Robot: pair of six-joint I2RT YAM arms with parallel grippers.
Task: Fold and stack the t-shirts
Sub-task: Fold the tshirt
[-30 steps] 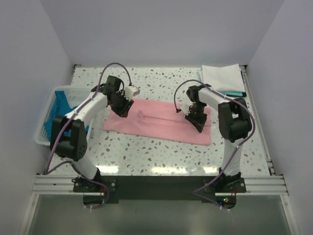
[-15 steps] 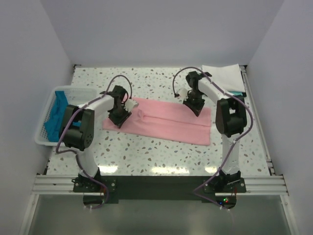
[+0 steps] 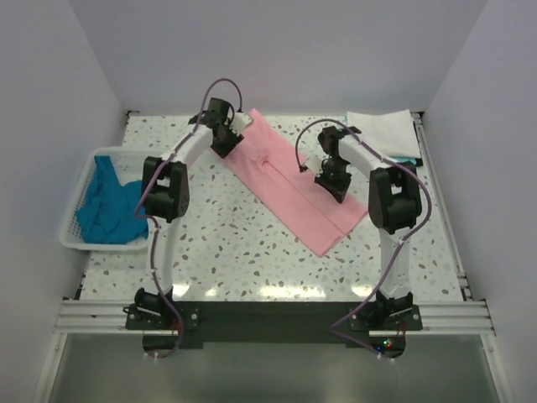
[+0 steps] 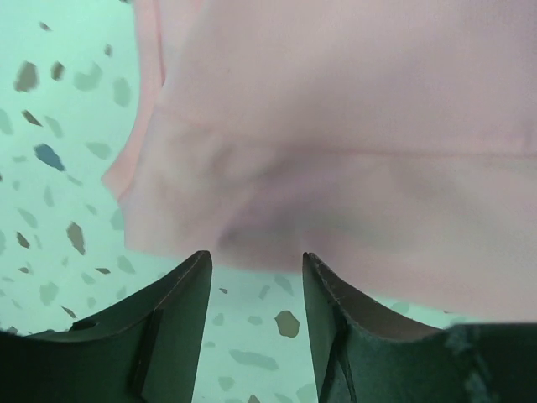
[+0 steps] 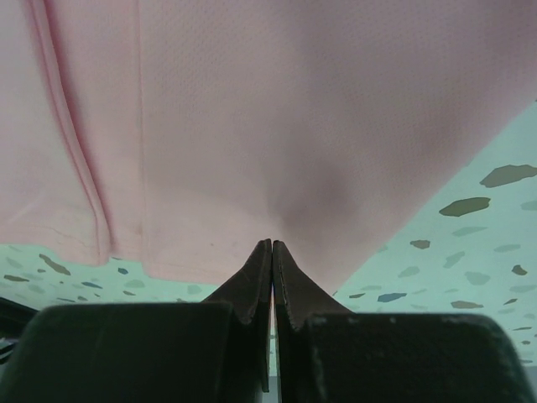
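Top external view: the pink t-shirt (image 3: 289,189), folded into a long narrow strip, lies flat and slantwise on the speckled desk (image 3: 218,243), running from the far centre toward the near right. Neither end is lifted. The left jaws stand at the strip's far end and the right jaws over the cloth close to its near-right end. Working the strip at two separated spots lets the arms turn and straighten it, probably ahead of a crosswise fold.

Left wrist view: the left jaws are spread, with bare desk showing between them. The cloth's hem (image 4: 336,126) lies just beyond their tips, so this end is not held.

Right wrist view: the right jaws are pressed together. The cloth (image 5: 294,101) lies smooth under their tips, which suggests they are not pinching it.

A folded white t-shirt (image 3: 382,130) rests at the far right corner, with a sliver of teal showing beneath it. It looks like the start of the stack, kept well apart from the working area. Crumpled teal-blue t-shirts (image 3: 105,214) wait in the white lattice basket (image 3: 75,239) at the left edge, not yet folded.
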